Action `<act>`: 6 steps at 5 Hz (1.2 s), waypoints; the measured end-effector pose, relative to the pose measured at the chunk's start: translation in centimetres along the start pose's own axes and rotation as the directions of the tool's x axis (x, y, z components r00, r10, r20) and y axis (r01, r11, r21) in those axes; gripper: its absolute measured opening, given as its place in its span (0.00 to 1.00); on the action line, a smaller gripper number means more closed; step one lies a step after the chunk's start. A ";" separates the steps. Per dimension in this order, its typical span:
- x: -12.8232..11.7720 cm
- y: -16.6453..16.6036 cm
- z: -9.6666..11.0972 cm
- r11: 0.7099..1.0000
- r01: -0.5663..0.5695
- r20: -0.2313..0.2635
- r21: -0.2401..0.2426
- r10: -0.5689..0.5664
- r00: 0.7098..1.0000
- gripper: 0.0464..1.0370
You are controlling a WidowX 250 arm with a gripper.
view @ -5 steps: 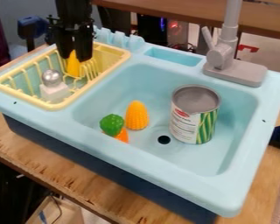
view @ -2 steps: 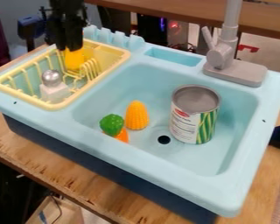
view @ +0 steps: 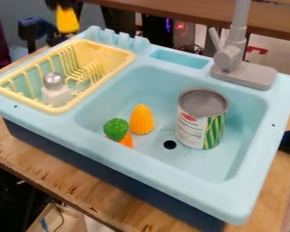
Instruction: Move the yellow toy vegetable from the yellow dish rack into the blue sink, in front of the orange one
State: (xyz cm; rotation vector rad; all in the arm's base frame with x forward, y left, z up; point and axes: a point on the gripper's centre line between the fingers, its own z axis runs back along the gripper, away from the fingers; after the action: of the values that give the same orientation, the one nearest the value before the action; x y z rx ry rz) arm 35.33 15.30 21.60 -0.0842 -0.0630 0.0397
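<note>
Holding a yellow ridged toy [view: 67, 20], your gripper [view: 65, 6] is hanging at the top left of the view, beyond the back-left corner of the toy sink [view: 141, 170]. Jaws are closing around the toy's upper end. Its long axis is running near vertical; the wider, blunt end is pointing down and leaning slightly to the view's right. The toy is hanging free above the drying rack's [view: 128, 55] far side in the view, not touching the rack.

In the rack, a silver ball [view: 53, 80] is sitting on a whitish block [view: 56, 96], near the front-left. Down in the basin, you're seeing a toy corn cob [view: 142, 120] pointing its rounded tip up the view, with a green bumpy toy vegetable [view: 116, 129] and an orange piece [view: 127, 141] lying just beside it. An open-topped can [view: 199, 127] is standing upright, right of the drain [view: 170, 145]. The grey faucet [view: 232, 59] is rising behind.
</note>
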 end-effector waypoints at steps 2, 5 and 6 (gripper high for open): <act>-0.5 -4.1 0.1 0.978 0.209 0.021 -0.008 -0.208 0.978 0.31; -4.8 -10.2 -3.4 0.927 0.370 0.090 -0.065 -0.364 0.927 0.31; -6.5 -12.4 -5.3 0.898 0.436 0.123 -0.059 -0.427 0.896 0.31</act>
State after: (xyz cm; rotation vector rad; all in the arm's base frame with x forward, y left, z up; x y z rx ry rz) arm 29.62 2.23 17.01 -0.1523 -0.1898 -0.4064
